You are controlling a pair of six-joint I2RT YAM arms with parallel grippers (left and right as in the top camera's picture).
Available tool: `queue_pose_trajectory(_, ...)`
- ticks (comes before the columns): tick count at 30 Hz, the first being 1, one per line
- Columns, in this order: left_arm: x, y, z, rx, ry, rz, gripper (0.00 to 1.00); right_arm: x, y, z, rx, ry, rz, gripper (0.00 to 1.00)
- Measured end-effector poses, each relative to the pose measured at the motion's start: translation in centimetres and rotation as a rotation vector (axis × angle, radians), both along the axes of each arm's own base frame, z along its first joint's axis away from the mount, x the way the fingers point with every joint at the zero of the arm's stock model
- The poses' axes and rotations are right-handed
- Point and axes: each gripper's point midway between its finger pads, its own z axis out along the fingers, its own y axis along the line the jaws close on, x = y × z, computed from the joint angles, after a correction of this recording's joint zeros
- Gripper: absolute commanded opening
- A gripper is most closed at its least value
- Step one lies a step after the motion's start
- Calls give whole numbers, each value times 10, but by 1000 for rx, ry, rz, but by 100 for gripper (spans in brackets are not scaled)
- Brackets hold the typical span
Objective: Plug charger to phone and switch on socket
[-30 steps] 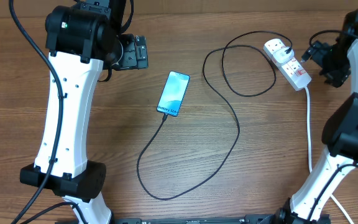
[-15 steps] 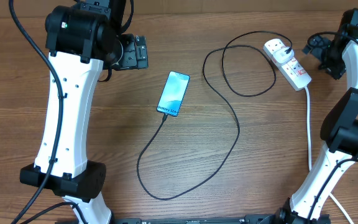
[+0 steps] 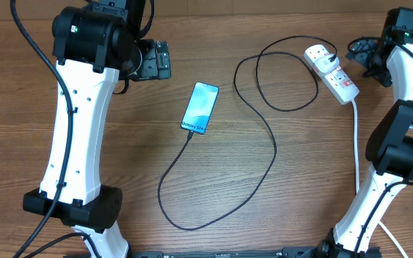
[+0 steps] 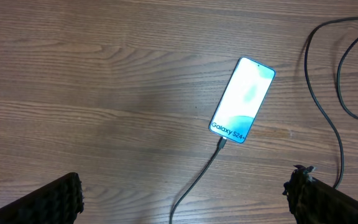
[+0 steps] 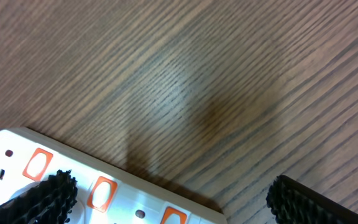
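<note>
The phone [image 3: 200, 107] lies screen up at mid table, its blue screen lit; it also shows in the left wrist view [image 4: 242, 99]. The charger's black cable [image 3: 273, 147] runs from the phone's lower edge, where its tip sits in the phone, in a loop down and round to the socket [image 3: 331, 72] at the far right, where its plug sits. The socket's red switches show in the right wrist view [image 5: 101, 193]. My left gripper [image 3: 156, 59] is open and empty, left of the phone. My right gripper [image 3: 368, 59] is open and empty, raised just right of the socket.
The socket's thick white lead [image 3: 356, 150] runs down the right side toward the front edge, beside the right arm's base. The left arm's white column [image 3: 77, 136] stands over the left part of the table.
My right gripper has moved a little toward the far edge of the table. The left arm, phone and cable have not moved.
</note>
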Motion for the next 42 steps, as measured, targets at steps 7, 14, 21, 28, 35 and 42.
queue_pose_trajectory(7,0,0,0,0,0,0,100,-2,-1,-1,-7,9,3,100)
queue_pose_trajectory(14,0,0,0,0,0,0,100,0,1,-1,-19,16,73,100)
queue_pose_trajectory(21,0,0,0,0,0,0,100,0,2,-13,-19,36,94,100)
queue_pose_trajectory(28,0,0,0,0,0,0,100,-4,4,-27,-8,68,104,100)
queue_pose_trajectory(35,0,0,0,0,0,0,100,-4,4,-27,-8,68,103,100)
queue_pose_trajectory(42,0,0,0,0,0,0,100,-3,4,-27,-27,73,152,100)
